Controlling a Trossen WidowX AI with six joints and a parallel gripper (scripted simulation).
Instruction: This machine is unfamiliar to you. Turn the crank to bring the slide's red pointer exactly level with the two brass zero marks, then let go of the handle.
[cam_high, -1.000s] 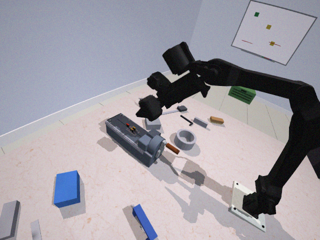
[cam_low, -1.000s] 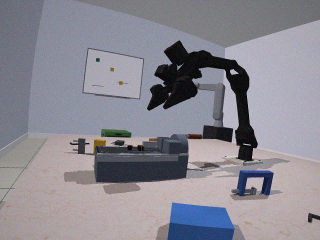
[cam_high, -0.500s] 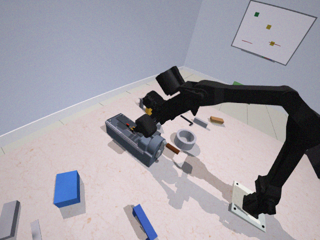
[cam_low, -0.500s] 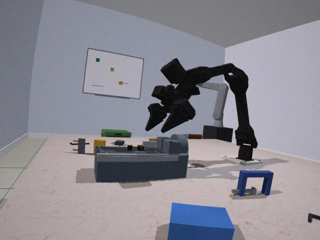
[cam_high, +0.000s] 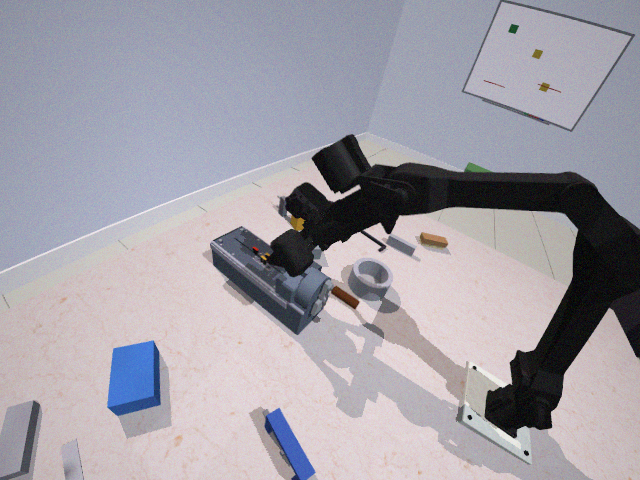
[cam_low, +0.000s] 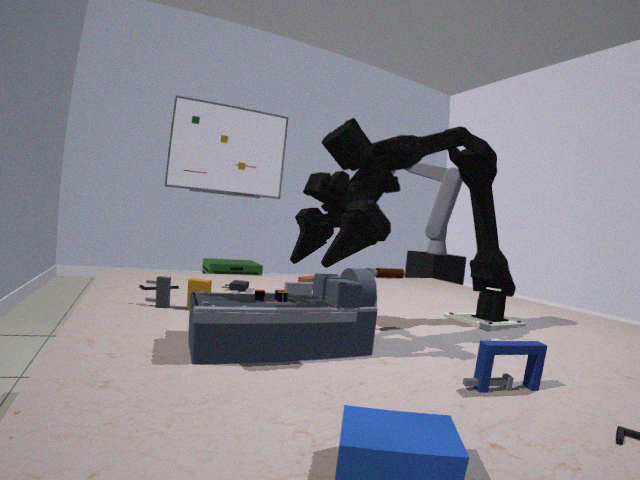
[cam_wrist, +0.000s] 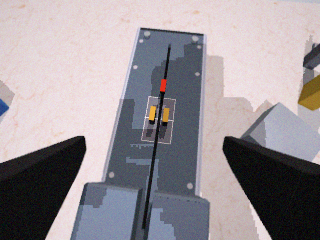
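Observation:
The dark grey-blue machine (cam_high: 253, 289) (cam_low: 279, 338) (cam_wrist: 185, 162) lies on the table. On its top, the red pointer (cam_high: 255, 249) (cam_low: 260, 295) (cam_wrist: 163, 85) stands off the brass zero marks (cam_high: 265, 257) (cam_low: 280, 295) (cam_wrist: 152, 114), towards the end away from the crank. The brown crank handle (cam_high: 344, 297) (cam_low: 390, 272) sticks out past the round drum; it is outside the wrist view. My gripper (cam_low: 309, 262) (cam_wrist: 156, 142) is open and empty, above the machine's top and clear of the handle. In the top view the fingers partly cover the machine's top.
A grey ring (cam_high: 373, 279) stands beside the handle. A grey block (cam_wrist: 285, 135) and a yellow block (cam_low: 197, 290) (cam_wrist: 311, 93) are beyond the machine. A blue block (cam_high: 134, 377) (cam_low: 400, 439) and a blue bracket (cam_high: 290, 444) (cam_low: 512, 347) stand on the other side.

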